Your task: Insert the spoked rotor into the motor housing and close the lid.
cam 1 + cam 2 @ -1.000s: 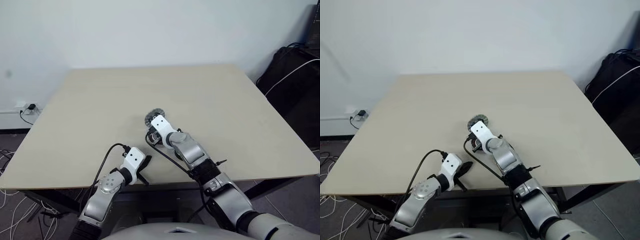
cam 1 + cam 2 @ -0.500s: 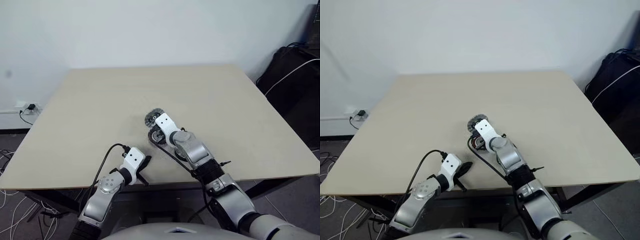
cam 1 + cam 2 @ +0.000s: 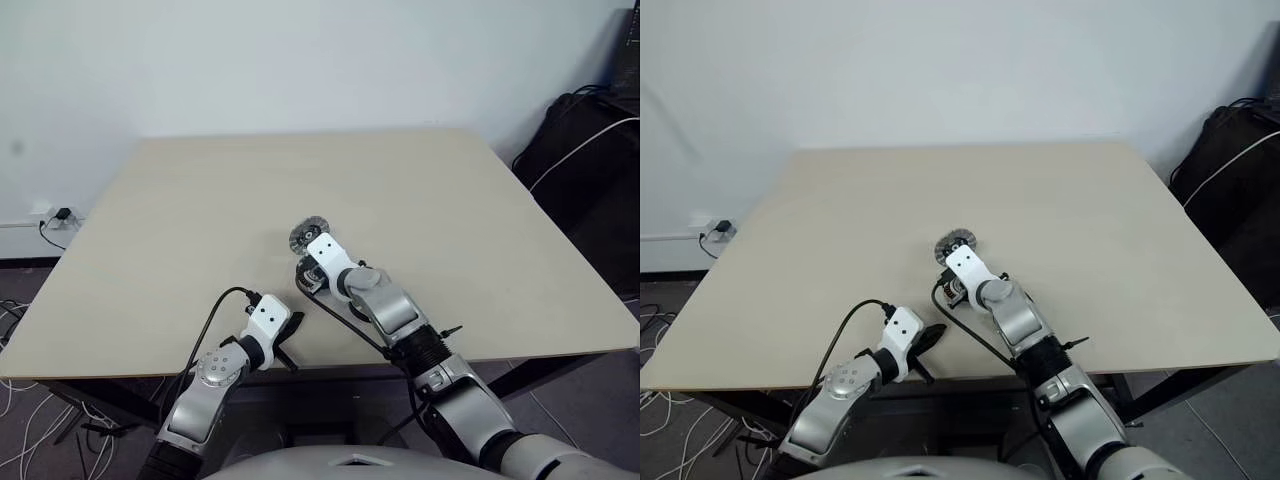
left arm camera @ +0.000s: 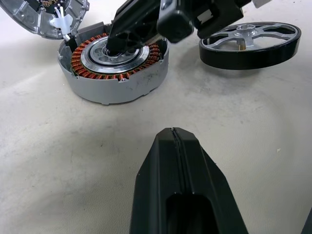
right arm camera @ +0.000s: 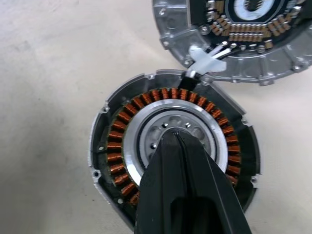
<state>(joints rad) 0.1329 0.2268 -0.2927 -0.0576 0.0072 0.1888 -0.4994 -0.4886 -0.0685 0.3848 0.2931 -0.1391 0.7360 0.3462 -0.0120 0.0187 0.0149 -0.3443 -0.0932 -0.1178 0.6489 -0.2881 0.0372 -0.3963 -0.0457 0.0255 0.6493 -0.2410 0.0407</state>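
Plain white wall behind, and a big beige table (image 3: pixel 180 220) takes up most of the scene, with a black bag (image 3: pixel 590 150) on the floor off to the side.

Using the housing (image 4: pixel 115 68) as the landmark: it's the round grey cup with the copper windings, sitting on the table near the front edge. The lid (image 5: pixel 234 34) lies just past it on the far side, inner face up, with a thin wire running between the two. The rotor (image 4: pixel 249 45), a silver spoked wheel with a dark rim, lies flat just beside the housing and isn't in it yet.

The right gripper (image 5: pixel 171 141) is pinched fully shut with nothing in it, its tip poking down right at the middle of the housing. The left gripper (image 4: pixel 173 139) is also shut and empty, parked well back from the housing near the table edge.

My guess on handling: the rotor looks like stiff metal, heavy for its size, and slick. I'd grab it across the rim, or pinch one spoke near the hub. If there are magnets, it may snap toward the windings, so lower it in straight. That wire looks delicate too.
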